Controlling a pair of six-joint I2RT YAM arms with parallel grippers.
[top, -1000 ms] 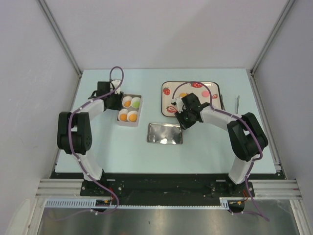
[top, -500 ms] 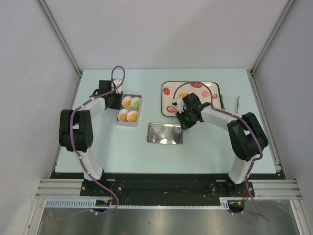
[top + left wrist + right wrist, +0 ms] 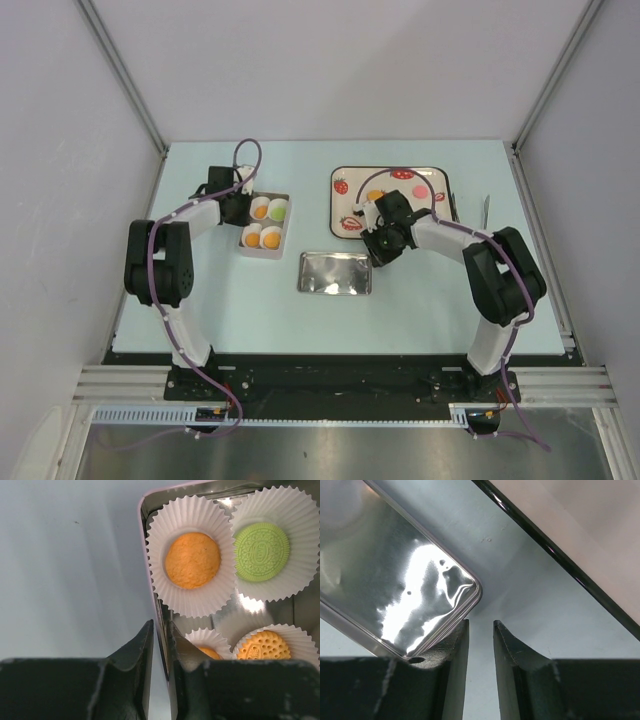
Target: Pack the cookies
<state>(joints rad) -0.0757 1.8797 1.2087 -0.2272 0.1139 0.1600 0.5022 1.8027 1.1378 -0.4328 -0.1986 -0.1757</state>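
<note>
An open tin holds paper cups with cookies: an orange cookie, a green one, an orange patterned one, and a fourth partly hidden behind my finger. My left gripper is shut on the tin's left wall. More cookies, an orange and a pink, lie on the strawberry plate. My right gripper is down at the table between plate and lid, closed to a narrow slit with nothing in it. Its left finger touches the lid's corner.
The shiny metal lid lies flat in front of the plate. The plate's dark rim runs close beside my right fingers. Thin utensils lie at the table's right edge.
The lid has slid slightly left with my right gripper against it. My left arm has shifted a little at the tin's left wall; the tin stays put.
</note>
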